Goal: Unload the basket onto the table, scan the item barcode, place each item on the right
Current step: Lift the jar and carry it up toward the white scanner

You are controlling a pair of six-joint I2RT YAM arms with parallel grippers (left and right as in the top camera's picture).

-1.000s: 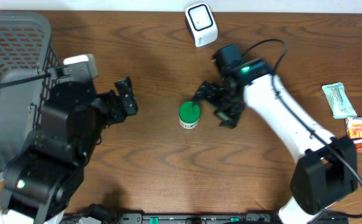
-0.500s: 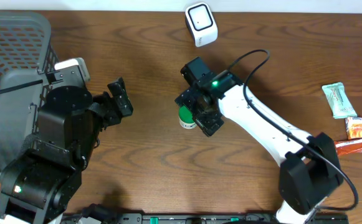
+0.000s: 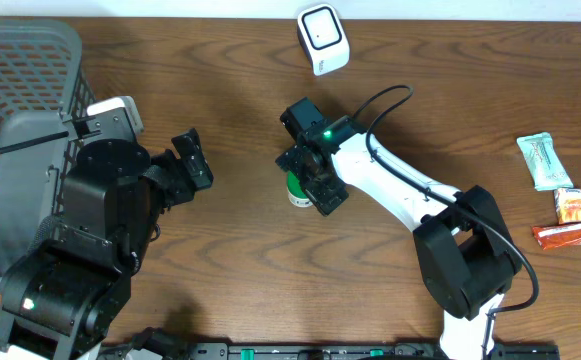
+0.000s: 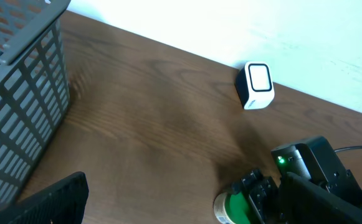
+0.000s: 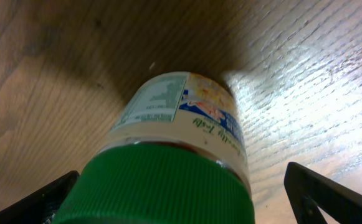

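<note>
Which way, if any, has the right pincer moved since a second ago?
Yes. The right pincer went leftward, from right of the green-lidded jar to straddling it, open.

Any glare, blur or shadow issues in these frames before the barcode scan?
Right wrist: jar fills the frame, small label print unreadable; bright glare on the table at right, dark shadow behind the jar. Left wrist: wall blown out white, scanner clear. Overhead: even light, no glare; right arm hides most of the jar.

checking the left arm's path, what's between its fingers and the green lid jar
Only bare wooden table lies between the left fingers and the jar; the overhead view shows it.
</note>
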